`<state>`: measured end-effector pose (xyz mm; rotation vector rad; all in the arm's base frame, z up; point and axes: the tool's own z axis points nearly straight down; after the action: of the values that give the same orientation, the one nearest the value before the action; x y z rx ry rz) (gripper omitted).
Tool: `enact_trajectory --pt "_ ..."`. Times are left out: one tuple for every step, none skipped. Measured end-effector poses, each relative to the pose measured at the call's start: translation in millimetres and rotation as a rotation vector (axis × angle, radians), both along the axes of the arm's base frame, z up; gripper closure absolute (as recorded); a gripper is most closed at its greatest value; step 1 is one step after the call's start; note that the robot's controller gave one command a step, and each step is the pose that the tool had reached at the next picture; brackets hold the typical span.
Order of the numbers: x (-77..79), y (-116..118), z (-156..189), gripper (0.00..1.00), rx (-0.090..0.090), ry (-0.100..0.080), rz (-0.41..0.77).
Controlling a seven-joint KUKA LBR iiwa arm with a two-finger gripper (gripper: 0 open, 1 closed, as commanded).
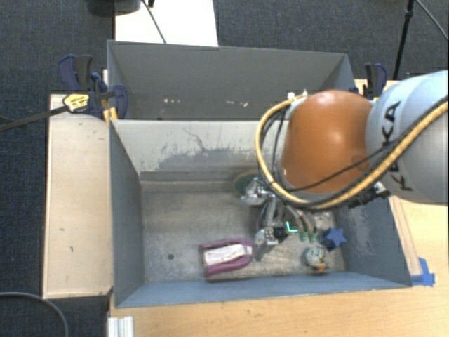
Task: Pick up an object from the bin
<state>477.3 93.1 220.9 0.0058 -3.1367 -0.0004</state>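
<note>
My gripper reaches down under the orange wrist cover to the bin floor at front centre-right. Its fingertips stand right beside the right end of a flat purple and white packet that lies near the front wall. To the right of the gripper lie a blue star-shaped piece and a small round pale toy with green and orange marks. A dark green round thing shows behind the gripper, partly hidden by it.
The arm and its orange cover hang over the right half of the bin and hide the floor beneath. The bin's front wall runs just below the packet. Bare floor lies to the left.
</note>
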Motion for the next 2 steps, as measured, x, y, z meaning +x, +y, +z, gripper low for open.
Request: enact_trajectory --pt "13.6 18.3 -144.5 0.0 0.002 -0.002 0.455" --pt "14.4 18.4 -142.8 1.0 0.002 -0.004 0.448"
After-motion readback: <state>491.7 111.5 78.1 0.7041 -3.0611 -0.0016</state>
